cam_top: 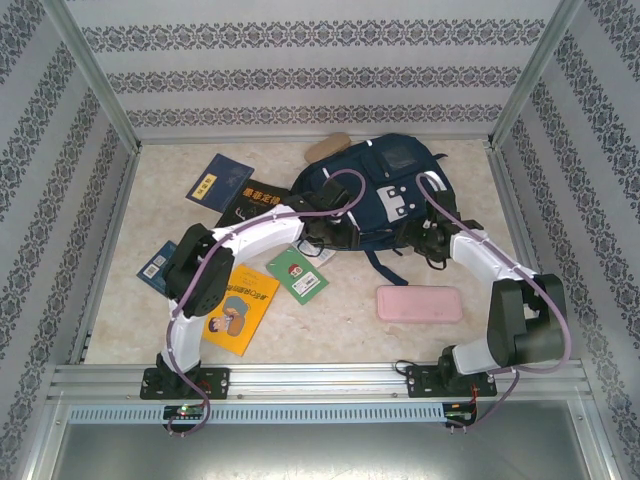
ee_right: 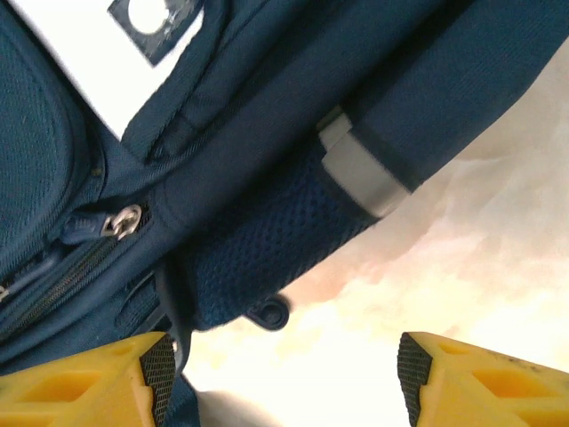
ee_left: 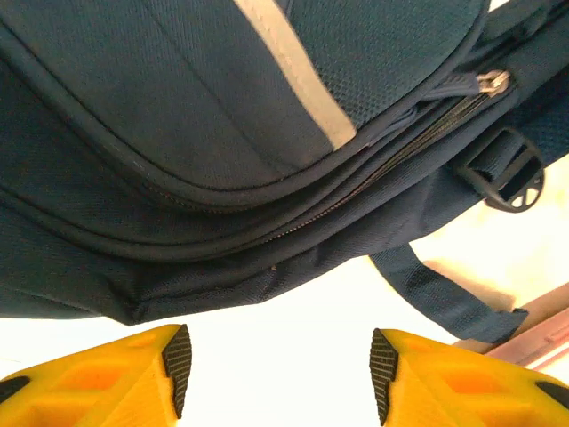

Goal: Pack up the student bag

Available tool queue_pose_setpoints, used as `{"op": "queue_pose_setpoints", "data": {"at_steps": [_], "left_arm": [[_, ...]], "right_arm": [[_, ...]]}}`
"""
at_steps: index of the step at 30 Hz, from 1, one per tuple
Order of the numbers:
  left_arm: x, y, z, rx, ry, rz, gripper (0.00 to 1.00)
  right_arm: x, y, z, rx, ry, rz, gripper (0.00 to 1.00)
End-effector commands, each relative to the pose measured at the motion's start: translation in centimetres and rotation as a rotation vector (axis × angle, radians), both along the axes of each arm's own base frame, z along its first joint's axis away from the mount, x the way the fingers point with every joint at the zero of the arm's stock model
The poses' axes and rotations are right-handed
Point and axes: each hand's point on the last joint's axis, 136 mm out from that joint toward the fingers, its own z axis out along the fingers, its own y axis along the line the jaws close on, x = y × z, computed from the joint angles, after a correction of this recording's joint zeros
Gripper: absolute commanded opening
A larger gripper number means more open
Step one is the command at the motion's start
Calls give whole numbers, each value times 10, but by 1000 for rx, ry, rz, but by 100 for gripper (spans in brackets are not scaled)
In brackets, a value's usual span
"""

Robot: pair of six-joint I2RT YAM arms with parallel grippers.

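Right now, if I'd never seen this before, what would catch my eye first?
The big navy student bag lies at the back middle of the table. The yellow left claw and right claw stand open close to its fabric. A pink case lies at the near right, and books are scattered on the left.

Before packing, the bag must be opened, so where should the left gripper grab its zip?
Probably best to grip the silver zipper pull on the student bag, at the end of the closed zip. It stands out from the seam as a small flat tab, so pinch its flat faces, coming from the table side, where the left gripper is open.
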Motion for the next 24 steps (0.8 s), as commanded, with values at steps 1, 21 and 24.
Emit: {"op": "queue_pose_setpoints", "data": {"at_steps": [1,21,24], "left_arm": [[-10,-10,-13,24,19,-64,55],[2,19,-74,213,33,-31,39],[22,32,-76,218,16,13,39]], "right_arm": [[12,3,-2,91,10,-47,68],[49,6,-32,268,75,-185,42],[46,11,-30,290,78,-184,21]]}}
